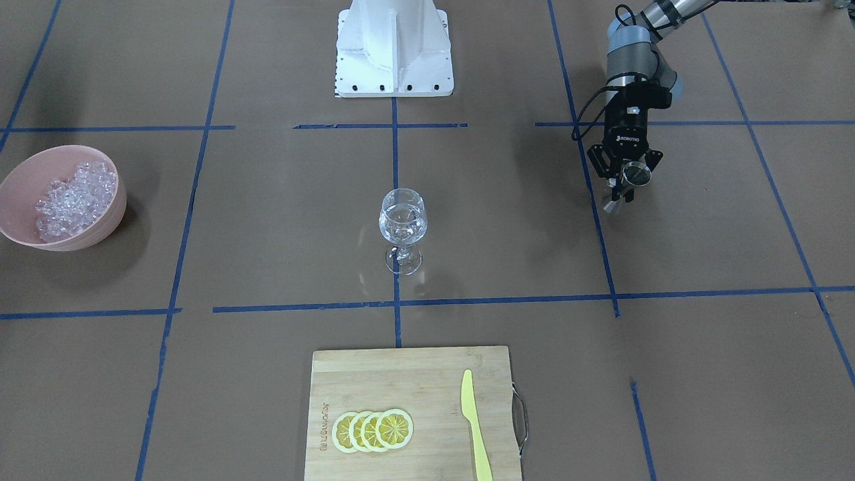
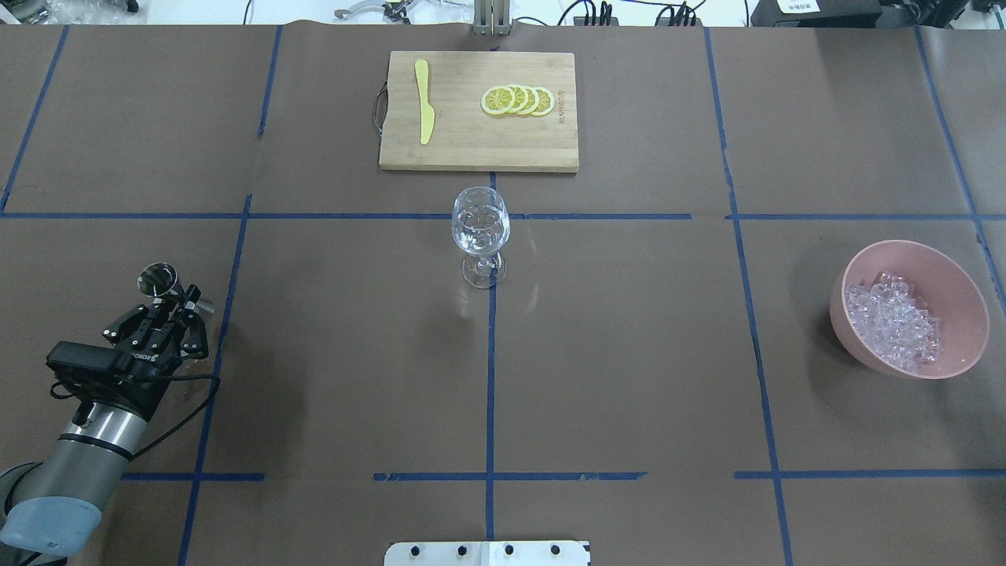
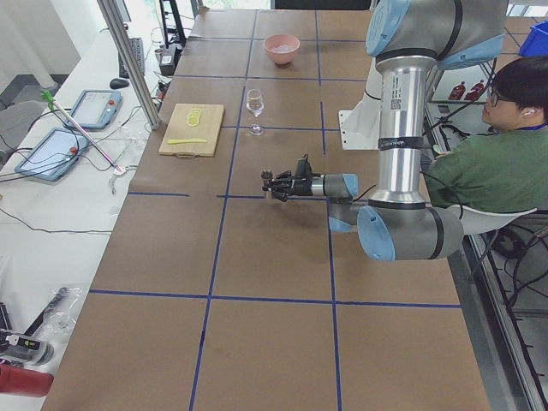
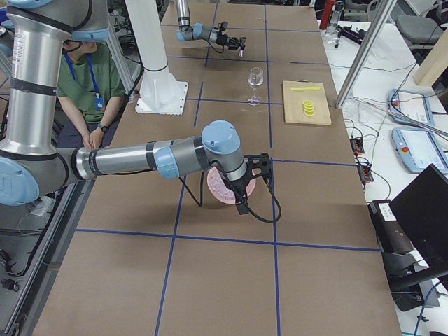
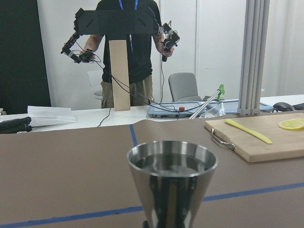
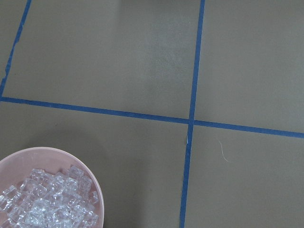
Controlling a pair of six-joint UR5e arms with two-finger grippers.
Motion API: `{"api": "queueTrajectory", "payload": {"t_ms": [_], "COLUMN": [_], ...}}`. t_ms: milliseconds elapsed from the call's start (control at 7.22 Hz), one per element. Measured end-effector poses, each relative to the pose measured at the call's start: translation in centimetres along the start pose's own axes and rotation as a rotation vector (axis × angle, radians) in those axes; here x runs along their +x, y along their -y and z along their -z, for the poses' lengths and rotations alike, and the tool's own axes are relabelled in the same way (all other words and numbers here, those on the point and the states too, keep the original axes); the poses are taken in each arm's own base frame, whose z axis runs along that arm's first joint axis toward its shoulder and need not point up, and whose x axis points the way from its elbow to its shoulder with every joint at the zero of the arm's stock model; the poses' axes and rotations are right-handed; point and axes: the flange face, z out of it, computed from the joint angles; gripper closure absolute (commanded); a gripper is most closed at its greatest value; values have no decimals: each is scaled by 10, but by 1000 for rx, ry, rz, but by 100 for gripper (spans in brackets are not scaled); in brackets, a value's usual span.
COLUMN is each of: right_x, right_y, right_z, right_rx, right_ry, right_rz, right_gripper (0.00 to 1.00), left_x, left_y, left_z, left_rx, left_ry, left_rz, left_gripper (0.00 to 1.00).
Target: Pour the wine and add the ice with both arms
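Note:
A clear wine glass [image 1: 402, 224] stands upright at the table's centre [image 2: 480, 228]; any wine in it is too faint to make out. Ice [image 1: 73, 199] fills a pink bowl [image 1: 40, 160] at the robot's right side [image 2: 912, 250]; the ice [image 6: 47, 202] also shows at the bottom left of the right wrist view. My left gripper [image 2: 177, 303] is shut on a steel jigger [image 2: 157, 279], held upright [image 5: 171, 185] just above the table, far to the left of the glass. My right gripper [image 4: 243, 198] shows only from the side, near the bowl; it is open.
A bamboo cutting board [image 2: 471, 149] beyond the glass carries lemon slices [image 2: 519, 101] and a yellow knife [image 2: 425, 110]. The white pedestal [image 1: 394, 47] stands at the robot's edge. A seated person [image 3: 505, 154] is beside the robot.

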Motion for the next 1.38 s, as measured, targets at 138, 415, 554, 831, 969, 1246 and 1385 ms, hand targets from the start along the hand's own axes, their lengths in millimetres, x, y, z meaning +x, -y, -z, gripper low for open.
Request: {"api": "queueTrajectory", "payload": {"t_ms": [138, 415, 554, 831, 969, 1246, 1385], "right_x": [0, 0, 0, 0, 0, 0, 0], "right_y": [0, 2, 2, 2, 2, 2, 1], "right_z": [0, 0, 0, 0, 0, 0, 0], "right_rx": [0, 1, 2, 1, 1, 1, 1], "right_ry": [0, -1, -1, 0, 0, 0, 0], "right_rz": [-1, 0, 0, 0, -1, -1, -1], "right_gripper": [0, 0, 0, 0, 0, 0, 0], "left_x": [9, 41, 56, 90, 106, 110, 115], "left_y": [16, 54, 67, 86, 98, 123, 139], "left_z": [3, 8, 5, -10, -20, -44, -62], "left_rx": [14, 17, 16, -4, -25, -71, -101], "left_ry": [-31, -148, -214, -388, -504, -673, -704], "left_rz": [5, -79, -137, -196, -201, -235, -265], "left_gripper": [100, 100, 100, 100, 100, 100, 100]}}
